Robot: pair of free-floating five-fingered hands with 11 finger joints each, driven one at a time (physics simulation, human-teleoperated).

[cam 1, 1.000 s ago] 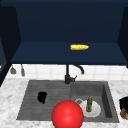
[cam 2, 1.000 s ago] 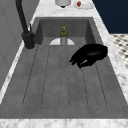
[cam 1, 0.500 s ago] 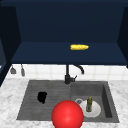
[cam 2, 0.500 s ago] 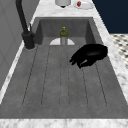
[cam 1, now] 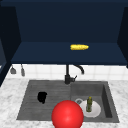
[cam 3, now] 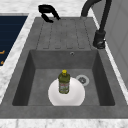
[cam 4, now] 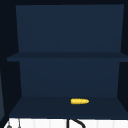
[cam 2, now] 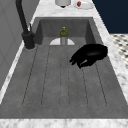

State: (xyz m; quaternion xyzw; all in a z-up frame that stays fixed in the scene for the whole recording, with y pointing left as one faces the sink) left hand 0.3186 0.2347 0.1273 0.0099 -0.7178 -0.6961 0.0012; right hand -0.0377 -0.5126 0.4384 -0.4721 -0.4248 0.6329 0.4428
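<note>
The right hand has moved out of view; left hand (cam 1: 42, 97) hovers, fingers loosely curled, over the draining board (cam 1: 30, 105).

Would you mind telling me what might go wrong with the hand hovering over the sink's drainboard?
The left hand hangs with loosely curled fingers just over the grey ribbed drainboard; dropping lower, it might scrape the ribs. Reaching into the basin, it could tip the small green bottle with a yellow cap, which stands upright on the round white plate.
</note>
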